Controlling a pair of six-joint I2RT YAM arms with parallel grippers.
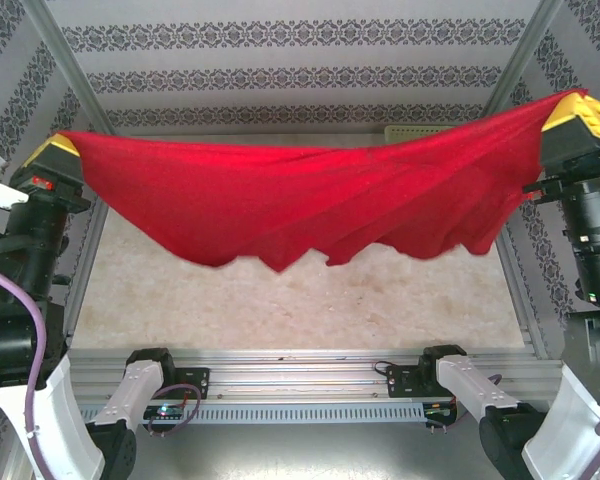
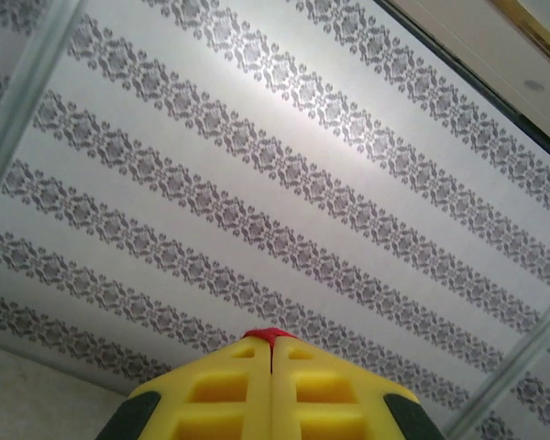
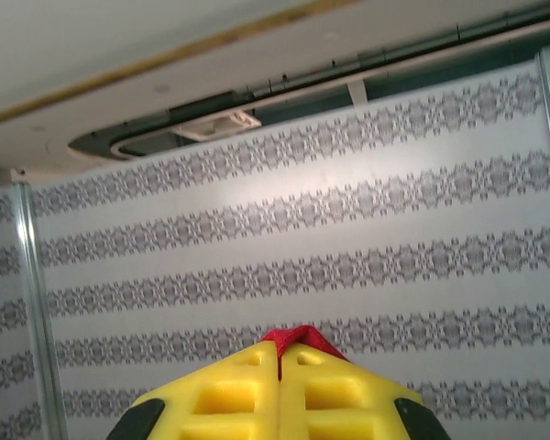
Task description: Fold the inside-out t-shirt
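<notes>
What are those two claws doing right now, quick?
Left claw: closed, pinching one end of the red t-shirt.
Right claw: closed, pinching the other end.

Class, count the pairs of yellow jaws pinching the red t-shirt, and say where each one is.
2. The left gripper pinches the t-shirt at its left end, the right gripper at its right end, both raised above the table; none looks hidden.
</notes>
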